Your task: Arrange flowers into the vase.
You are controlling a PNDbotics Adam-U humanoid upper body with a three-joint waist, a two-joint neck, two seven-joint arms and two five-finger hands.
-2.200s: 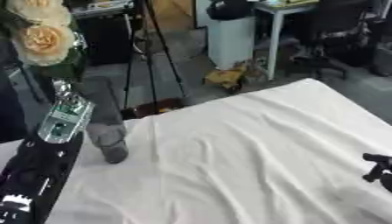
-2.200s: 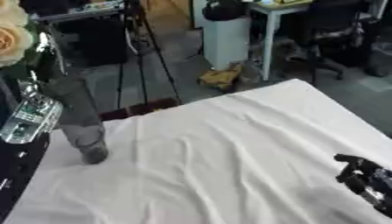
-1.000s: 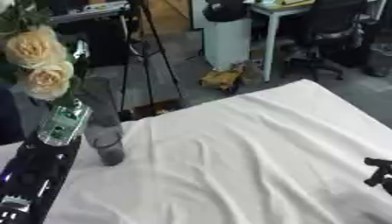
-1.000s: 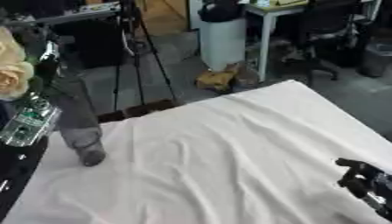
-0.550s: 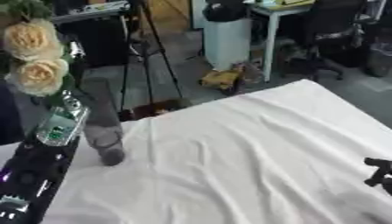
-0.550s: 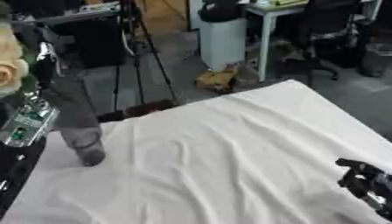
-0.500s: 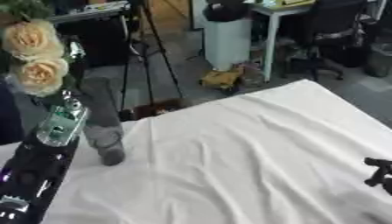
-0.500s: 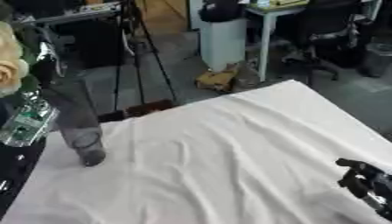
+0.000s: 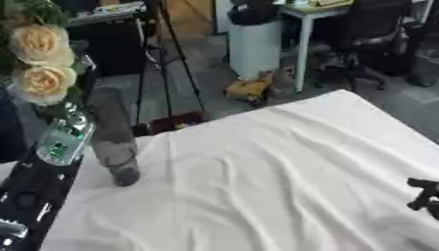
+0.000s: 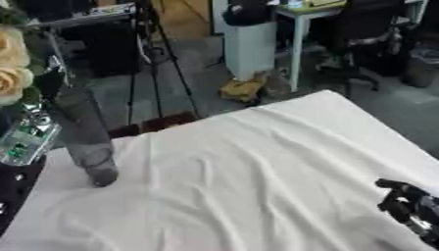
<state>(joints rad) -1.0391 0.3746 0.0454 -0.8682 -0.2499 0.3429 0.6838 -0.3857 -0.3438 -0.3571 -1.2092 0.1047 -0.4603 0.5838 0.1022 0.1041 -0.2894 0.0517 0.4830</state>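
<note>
Two cream roses with green leaves hang in the air at the top left, above and just left of the vase's mouth. My left hand is shut on their stems; it is mostly hidden behind the blooms, with its silver and green wrist below. The tall grey glass vase stands on the white cloth at the left, leaning slightly, with its base near the table's left edge. At the lower right edge my right hand rests idle and open, far from the vase.
Wrinkled white cloth covers the table, bare across the middle and right. Beyond the far edge are a tripod, a white bin, a white desk leg and office chairs. My black left arm lies along the left edge.
The roses have come down and a little left toward the vase over the first second, then stayed almost still. The right hand and the vase have not moved.
</note>
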